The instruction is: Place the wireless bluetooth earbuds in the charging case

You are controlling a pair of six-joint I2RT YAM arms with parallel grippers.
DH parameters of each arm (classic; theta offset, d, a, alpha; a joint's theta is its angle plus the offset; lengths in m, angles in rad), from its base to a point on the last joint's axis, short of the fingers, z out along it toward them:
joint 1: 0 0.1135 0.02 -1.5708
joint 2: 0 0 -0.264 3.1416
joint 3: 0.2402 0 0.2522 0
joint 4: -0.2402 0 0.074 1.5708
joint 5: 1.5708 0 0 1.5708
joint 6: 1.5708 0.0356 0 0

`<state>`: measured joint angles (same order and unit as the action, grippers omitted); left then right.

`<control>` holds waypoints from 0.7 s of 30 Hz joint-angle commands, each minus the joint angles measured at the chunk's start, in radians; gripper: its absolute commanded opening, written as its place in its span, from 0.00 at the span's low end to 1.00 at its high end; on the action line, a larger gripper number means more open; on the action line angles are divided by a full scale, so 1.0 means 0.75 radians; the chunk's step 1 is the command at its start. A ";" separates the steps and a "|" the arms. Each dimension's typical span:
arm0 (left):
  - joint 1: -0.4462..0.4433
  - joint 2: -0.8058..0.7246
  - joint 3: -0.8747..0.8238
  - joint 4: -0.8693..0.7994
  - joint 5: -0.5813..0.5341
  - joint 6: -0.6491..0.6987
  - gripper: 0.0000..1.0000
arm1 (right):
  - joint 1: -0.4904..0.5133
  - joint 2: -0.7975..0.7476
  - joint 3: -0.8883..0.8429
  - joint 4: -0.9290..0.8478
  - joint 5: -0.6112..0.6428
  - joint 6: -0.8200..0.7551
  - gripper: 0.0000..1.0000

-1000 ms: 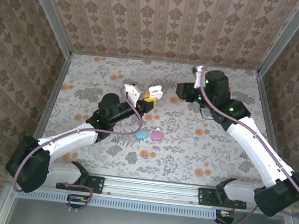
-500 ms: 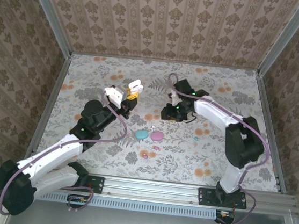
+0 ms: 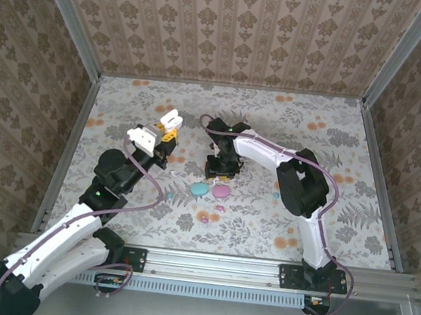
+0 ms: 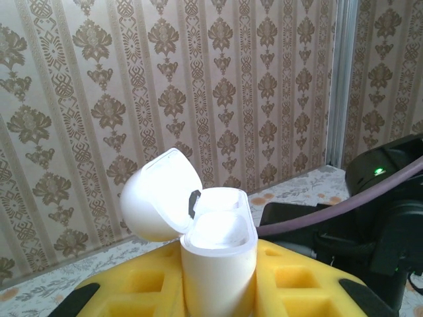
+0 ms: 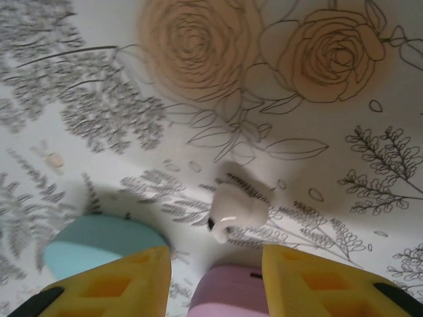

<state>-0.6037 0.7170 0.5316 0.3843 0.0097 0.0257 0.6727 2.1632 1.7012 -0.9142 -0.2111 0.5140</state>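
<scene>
The white charging case (image 4: 218, 264) stands upright with its lid (image 4: 158, 198) flipped open, and my left gripper (image 4: 215, 294) is shut on it between yellow pads (image 4: 132, 290). From above, that gripper (image 3: 167, 126) hovers over the table's back left, with the case (image 3: 171, 117) at its tip. A whitish earbud (image 5: 232, 208) lies on the floral table, just beyond my right gripper (image 5: 217, 281). Its yellow fingers (image 5: 125, 281) stand apart with nothing between them. From above, the right gripper (image 3: 218, 174) points down at mid-table.
A teal oval case (image 5: 99, 244) and a pink case (image 5: 228, 290) lie right beside the right fingertips; from above they are the teal case (image 3: 200, 190) and pink case (image 3: 222, 191). A tiny teal bud (image 3: 275, 195) and a pink bud (image 3: 204, 218) lie loose nearby. Walls enclose the table (image 3: 334, 141).
The right arm swung from the back right down and left to the earbud by the two cases. The left gripper carried the open case further left.
</scene>
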 commanded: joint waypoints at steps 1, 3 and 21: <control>0.013 -0.017 -0.007 -0.007 -0.001 0.033 0.25 | 0.017 0.061 0.075 -0.113 0.113 0.076 0.43; 0.013 -0.016 -0.007 -0.005 0.009 0.028 0.25 | 0.021 0.084 0.108 -0.132 0.147 0.087 0.41; 0.026 0.021 -0.012 0.028 0.038 -0.002 0.25 | 0.087 0.162 0.261 -0.248 0.300 0.125 0.30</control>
<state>-0.5930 0.7338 0.5285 0.3847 0.0223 0.0269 0.7307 2.2578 1.8683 -1.0481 -0.0273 0.5884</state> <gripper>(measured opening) 0.251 0.303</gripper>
